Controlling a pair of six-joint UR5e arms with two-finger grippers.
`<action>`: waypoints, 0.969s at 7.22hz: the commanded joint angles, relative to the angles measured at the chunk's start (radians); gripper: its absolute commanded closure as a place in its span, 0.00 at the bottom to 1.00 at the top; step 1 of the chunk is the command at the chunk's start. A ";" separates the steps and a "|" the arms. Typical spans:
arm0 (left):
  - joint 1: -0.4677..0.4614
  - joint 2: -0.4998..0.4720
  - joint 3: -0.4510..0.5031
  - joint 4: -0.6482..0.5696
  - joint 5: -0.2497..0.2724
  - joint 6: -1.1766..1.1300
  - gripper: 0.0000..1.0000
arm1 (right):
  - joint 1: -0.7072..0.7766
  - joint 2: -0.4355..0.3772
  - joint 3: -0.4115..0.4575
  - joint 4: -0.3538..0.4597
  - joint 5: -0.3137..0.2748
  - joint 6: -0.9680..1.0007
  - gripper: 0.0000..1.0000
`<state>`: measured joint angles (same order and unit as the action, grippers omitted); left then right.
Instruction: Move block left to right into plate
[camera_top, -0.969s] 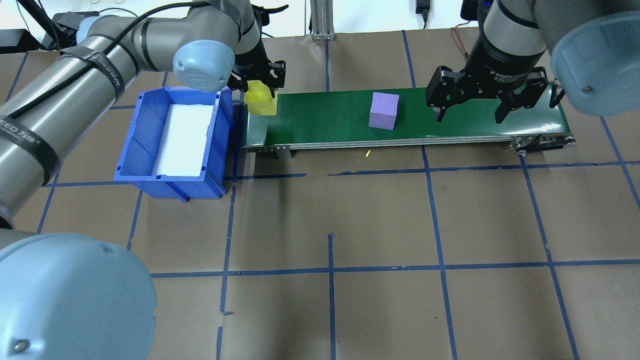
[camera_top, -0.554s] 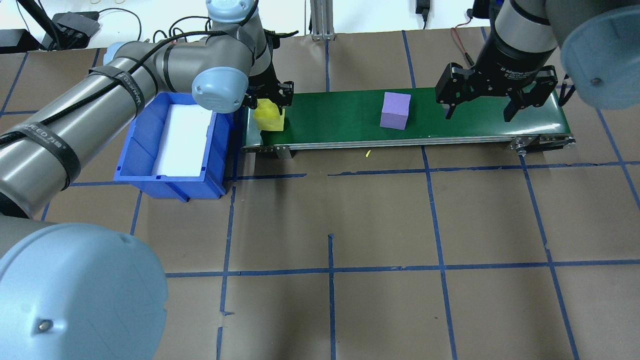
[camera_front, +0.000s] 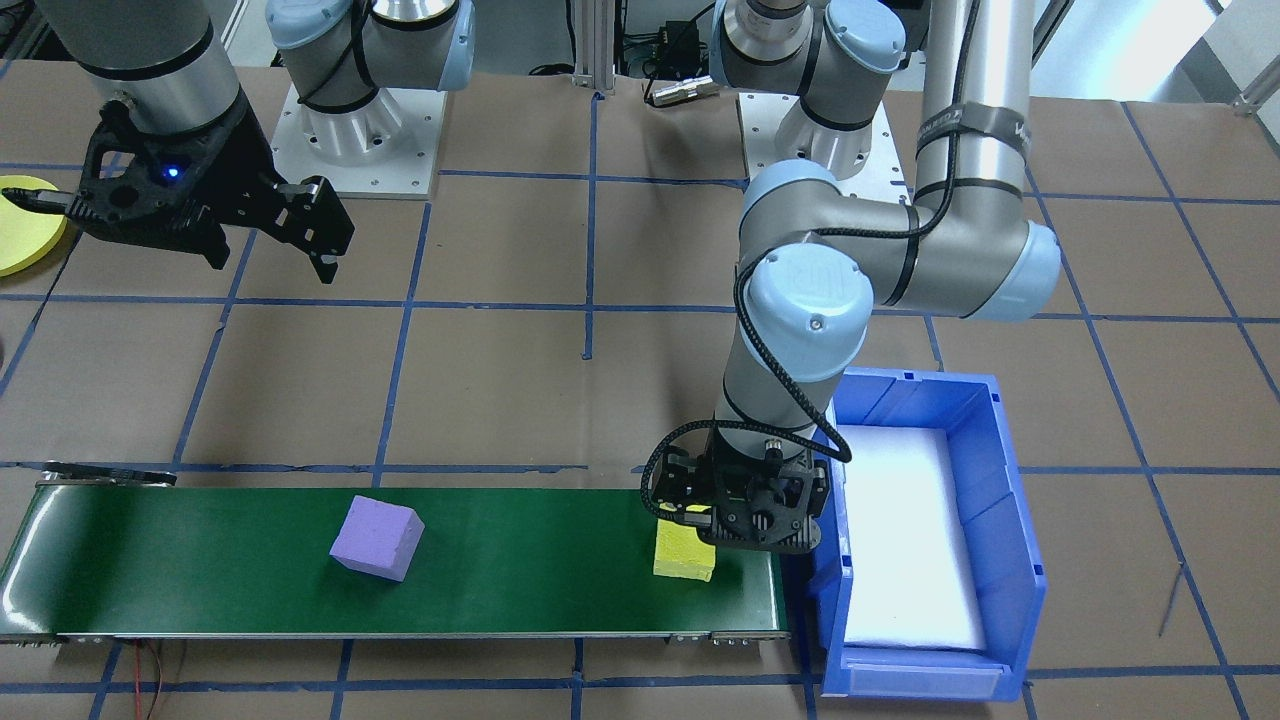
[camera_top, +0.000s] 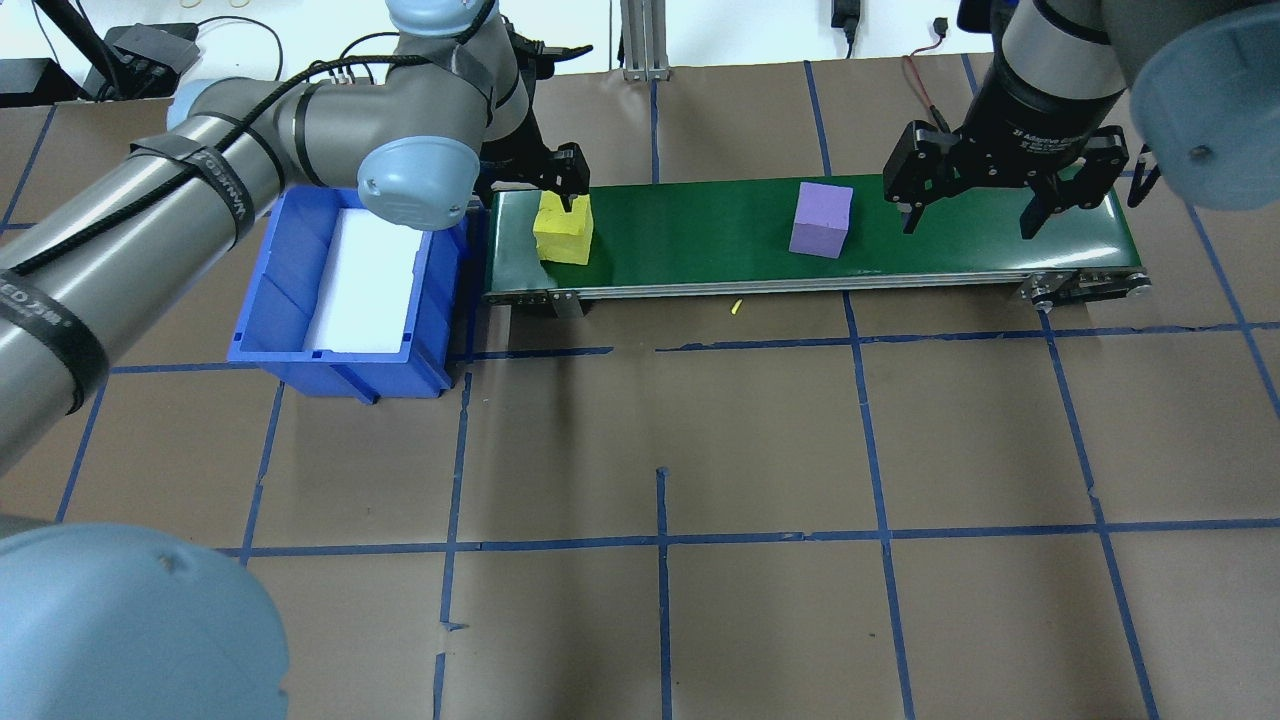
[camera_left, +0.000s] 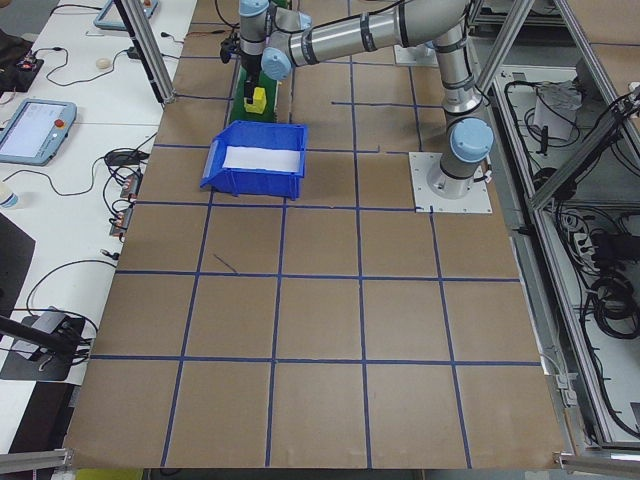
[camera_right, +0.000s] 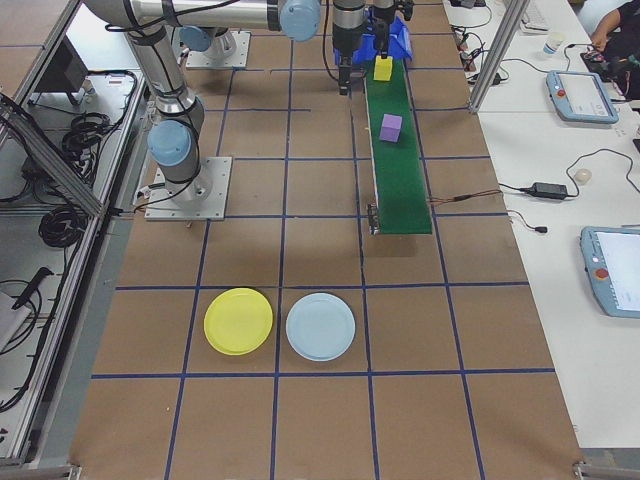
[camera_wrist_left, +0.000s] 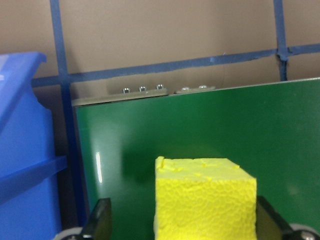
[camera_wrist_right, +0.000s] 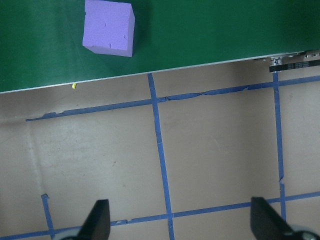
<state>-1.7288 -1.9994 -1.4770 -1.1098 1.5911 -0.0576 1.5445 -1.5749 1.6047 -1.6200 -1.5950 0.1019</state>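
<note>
Blocks are riding the green conveyor belt (camera_top: 700, 235) from the robot's left toward its right: the yellow block (camera_top: 563, 230) is sitting on the belt's left end just beside the blue bin (camera_top: 345, 285), and the purple block (camera_top: 821, 220) is lying past the middle, nearing the right gripper (camera_top: 1000, 195). A second ago the yellow block was hanging at the belt's very edge in the left gripper (camera_top: 560, 185); now it is resting flat on the belt, farther in — so the drop-off looks done. In the left wrist view the fingers are standing apart on either side of the block, one with a clear gap, so the left gripper is spread and no longer clamping. Meanwhile the purple block is drifting rightward across all three overhead frames. The right gripper is waiting over the bare table beside the belt's right half with fingers wide apart, holding nothing — its pick is likely next. Well away from the belt, the yellow plate (camera_right: 238, 321) is lying beside a pale blue plate (camera_right: 320, 326), with no block on it yet.
</note>
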 joint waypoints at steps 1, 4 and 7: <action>0.040 0.205 -0.025 -0.201 0.023 -0.008 0.00 | -0.007 0.003 0.003 0.002 0.000 0.001 0.00; 0.179 0.364 -0.023 -0.340 0.009 0.031 0.00 | -0.007 0.003 0.004 0.003 0.000 0.002 0.00; 0.195 0.427 -0.042 -0.485 0.023 0.052 0.00 | -0.010 0.003 0.000 -0.001 -0.003 -0.002 0.00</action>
<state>-1.5428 -1.5981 -1.5155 -1.5320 1.6089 -0.0095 1.5356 -1.5723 1.6092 -1.6175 -1.5956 0.1026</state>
